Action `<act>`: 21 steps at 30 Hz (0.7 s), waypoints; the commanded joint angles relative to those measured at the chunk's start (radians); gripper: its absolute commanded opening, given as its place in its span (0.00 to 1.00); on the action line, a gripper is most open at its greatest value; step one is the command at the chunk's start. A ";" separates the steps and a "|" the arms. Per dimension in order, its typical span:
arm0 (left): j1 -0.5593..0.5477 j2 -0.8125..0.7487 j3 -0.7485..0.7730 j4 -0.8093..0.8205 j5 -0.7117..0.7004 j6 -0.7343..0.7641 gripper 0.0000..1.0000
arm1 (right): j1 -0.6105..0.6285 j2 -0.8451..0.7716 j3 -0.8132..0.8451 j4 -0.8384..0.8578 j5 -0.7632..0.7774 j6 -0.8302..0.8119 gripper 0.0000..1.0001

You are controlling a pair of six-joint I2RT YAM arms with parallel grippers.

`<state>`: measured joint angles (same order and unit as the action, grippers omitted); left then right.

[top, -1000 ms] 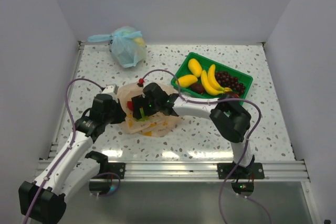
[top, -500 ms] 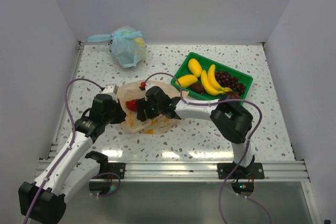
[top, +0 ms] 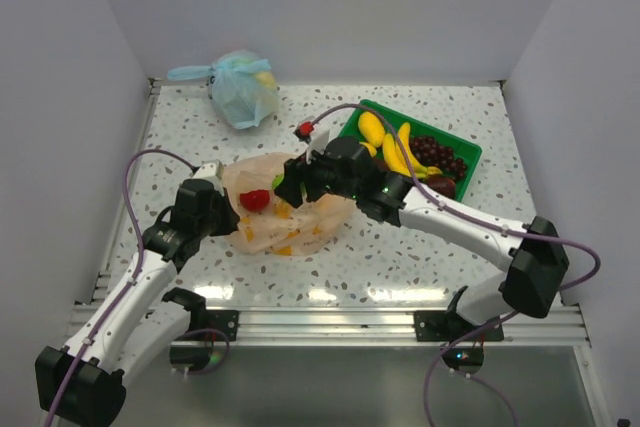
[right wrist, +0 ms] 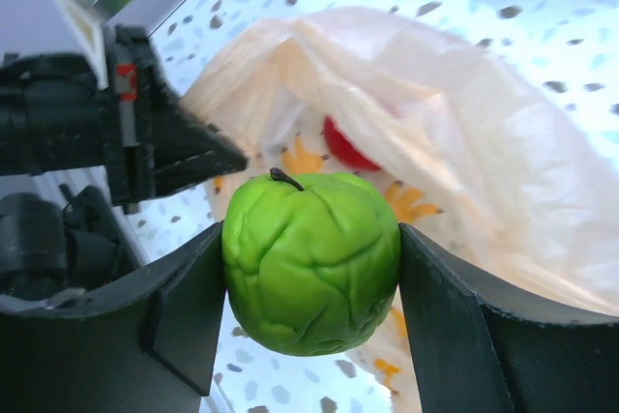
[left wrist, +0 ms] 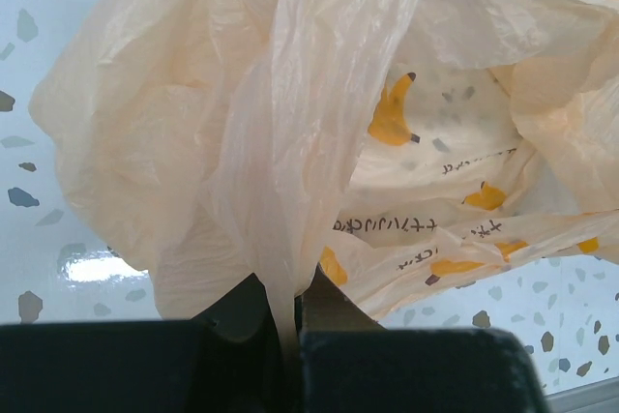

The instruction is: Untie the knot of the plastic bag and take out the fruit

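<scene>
Holding entry one, the thin translucent pale-orange plastic bag with yellow printed marks (top: 300, 222), which lies slack on the speckled white desk (top: 420, 247) at about 9 o'clock from its centre, is the left end effector (left wrist: 290, 321). It is pressed together on a gathered fold of the film at the bag's 9 o'clock edge, judged to anchor the plastic so the mouth stays agape. No tied knot shows; the bag looks already opened. Entry two: the right end effector (right wrist: 311, 276), pinching a wrinkled green toy bell pepper with a short dark stem (right wrist: 309, 239) between both fingers, raised just above the bag's 12 o'clock rim. Judgement: lifted clear for transfer. Entry three: a red toy fruit (top: 255, 200), inside the bag, not yet removed. Entry four: the shallow green plastic tray (top: 346, 131), at 2 o'clock from the bag, carrying yellow bananas (top: 400, 157), a yellow mango (top: 372, 127) and dark purple grapes (top: 437, 152), the likely destination. Entry five: a knotted light blue translucent bag (top: 243, 92), at 11 o'clock, well apart, untouched.
</scene>
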<state>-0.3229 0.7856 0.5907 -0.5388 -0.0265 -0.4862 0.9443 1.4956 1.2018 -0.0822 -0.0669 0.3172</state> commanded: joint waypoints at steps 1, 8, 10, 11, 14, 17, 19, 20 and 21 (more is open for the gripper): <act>-0.004 -0.003 -0.011 0.048 -0.010 0.005 0.02 | -0.080 -0.053 -0.005 -0.057 0.048 -0.061 0.34; -0.005 -0.006 -0.011 0.048 -0.010 0.005 0.03 | -0.337 -0.005 0.002 -0.103 0.153 -0.044 0.34; -0.005 -0.008 -0.011 0.048 -0.010 0.005 0.03 | -0.412 0.029 0.002 -0.077 0.167 -0.035 0.34; -0.005 -0.006 -0.011 0.048 -0.010 0.005 0.03 | -0.433 0.075 0.008 -0.077 0.177 -0.026 0.35; -0.007 -0.009 -0.011 0.048 -0.012 0.005 0.03 | -0.490 0.146 0.044 -0.074 0.210 -0.015 0.37; -0.010 -0.009 -0.011 0.046 -0.013 0.005 0.02 | -0.522 0.248 0.077 -0.074 0.236 -0.009 0.45; -0.011 -0.009 -0.011 0.046 -0.013 0.005 0.03 | -0.533 0.284 0.102 -0.086 0.245 -0.010 0.53; -0.011 -0.009 -0.009 0.046 -0.013 0.005 0.03 | -0.536 0.296 0.108 -0.093 0.262 -0.009 0.58; -0.011 -0.008 -0.009 0.046 -0.013 0.005 0.03 | -0.539 0.314 0.113 -0.102 0.271 -0.010 0.67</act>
<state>-0.3290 0.7853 0.5907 -0.5392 -0.0303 -0.4862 0.4122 1.7950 1.2568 -0.1619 0.1463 0.3016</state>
